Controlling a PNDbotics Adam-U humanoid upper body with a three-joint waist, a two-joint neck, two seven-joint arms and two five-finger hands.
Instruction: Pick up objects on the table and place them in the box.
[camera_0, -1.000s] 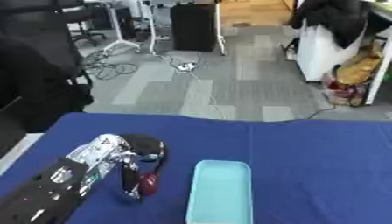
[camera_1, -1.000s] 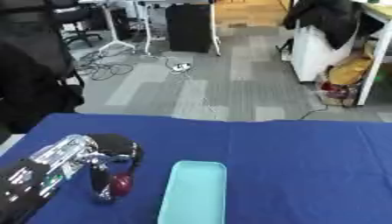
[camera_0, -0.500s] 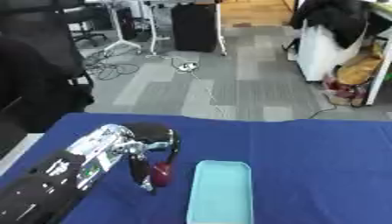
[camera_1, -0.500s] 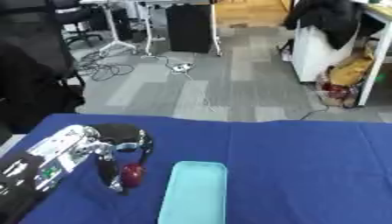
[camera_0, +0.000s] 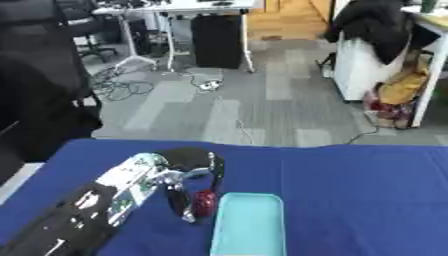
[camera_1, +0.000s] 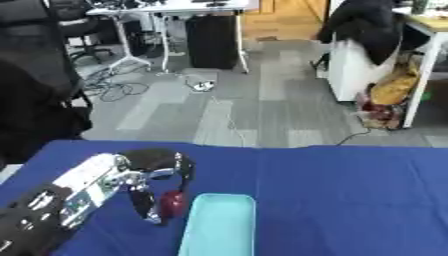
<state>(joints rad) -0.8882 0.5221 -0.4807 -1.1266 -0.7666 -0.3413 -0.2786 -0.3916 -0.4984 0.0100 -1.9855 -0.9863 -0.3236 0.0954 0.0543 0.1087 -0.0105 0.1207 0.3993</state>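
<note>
My left hand (camera_0: 185, 170) reaches in from the lower left over the blue table (camera_0: 367, 190). Its fingers and thumb curl down around a small dark red object (camera_0: 205, 202), held just left of the box. The box is a shallow light-teal tray (camera_0: 250, 225) lying lengthwise near the table's front middle, with nothing visible inside. The red object hangs close to the tray's left rim, beside it rather than over it. My right hand shows in neither view.
Beyond the table's far edge lies a grey carpeted office floor with cables, desk legs and a black computer tower (camera_0: 219, 32). A white cabinet with dark clothing (camera_0: 376, 45) stands at the right. A black chair (camera_0: 39, 110) sits at the left.
My left hand has carried the red object rightward and forward, from the table's left part to the tray's left edge. The camera has shifted slightly as well.
</note>
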